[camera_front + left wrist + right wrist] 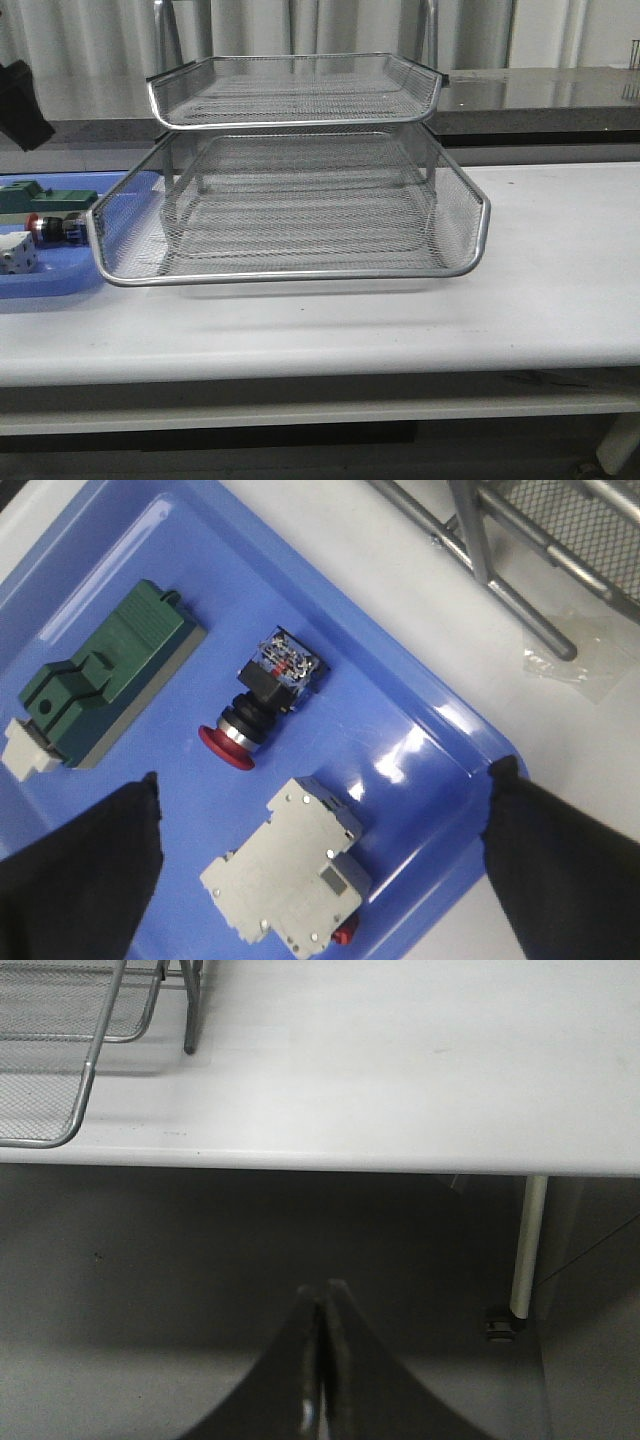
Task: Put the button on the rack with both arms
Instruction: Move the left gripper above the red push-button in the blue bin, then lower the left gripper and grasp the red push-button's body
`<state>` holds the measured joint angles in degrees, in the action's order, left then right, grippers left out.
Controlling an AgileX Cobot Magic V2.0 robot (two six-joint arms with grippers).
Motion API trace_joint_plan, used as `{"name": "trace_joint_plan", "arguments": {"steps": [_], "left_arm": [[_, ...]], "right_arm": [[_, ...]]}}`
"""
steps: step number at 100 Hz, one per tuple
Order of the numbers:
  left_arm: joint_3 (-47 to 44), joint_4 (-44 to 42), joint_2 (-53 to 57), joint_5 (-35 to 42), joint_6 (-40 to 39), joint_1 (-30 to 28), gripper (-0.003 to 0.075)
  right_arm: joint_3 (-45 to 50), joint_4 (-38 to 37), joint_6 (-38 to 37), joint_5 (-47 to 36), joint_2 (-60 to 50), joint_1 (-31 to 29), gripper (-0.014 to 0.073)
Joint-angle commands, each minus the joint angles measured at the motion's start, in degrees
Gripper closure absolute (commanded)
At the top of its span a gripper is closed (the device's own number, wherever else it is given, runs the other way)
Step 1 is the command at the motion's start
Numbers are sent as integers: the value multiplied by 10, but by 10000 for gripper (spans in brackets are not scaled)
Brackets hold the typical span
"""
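Observation:
The button [262,700] lies on its side in the blue tray [420,730], red cap toward my fingers and blue rear block away. In the front view it [55,227] sits at the far left, just beside the rack's lower basket. The rack [300,200] stands mid-table, and its legs show in the left wrist view [510,590]. My left gripper [327,770] is open and empty, hovering above the tray with its fingers [80,870] spread either side of a grey breaker, short of the button. My right gripper [322,1285] is shut and empty, held high out past the table's front edge, off the rack's corner [60,1060].
The tray also holds a green block [105,685] and a grey breaker [285,865]. A clear plastic scrap [580,665] lies by the rack's leg. A table leg [525,1250] stands near the right gripper.

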<state>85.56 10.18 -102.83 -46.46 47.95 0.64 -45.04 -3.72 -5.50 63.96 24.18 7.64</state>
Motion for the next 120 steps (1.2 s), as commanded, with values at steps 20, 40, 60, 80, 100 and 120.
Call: {"name": "trace_joint_plan", "arguments": {"steps": [20, 40, 60, 80, 100, 120], "left_arm": [[187, -29, -110, -85, 3, 0, 92], [276, -39, -186, -125, 4, 0, 92], [312, -55, -225, -127, 5, 0, 92], [317, -68, -252, -124, 5, 0, 92], [319, -79, -269, -109, 5, 0, 92], [319, -80, -287, -105, 5, 0, 92]], "right_arm": [[-18, -7, 2, -35, 5, -3, 665], [-18, -7, 2, -35, 5, -3, 665], [-18, -7, 2, -35, 5, -3, 665], [-18, -7, 2, -35, 5, -3, 665], [-18, -7, 2, -35, 5, -3, 665], [-18, -7, 2, -35, 5, -3, 665]]}}
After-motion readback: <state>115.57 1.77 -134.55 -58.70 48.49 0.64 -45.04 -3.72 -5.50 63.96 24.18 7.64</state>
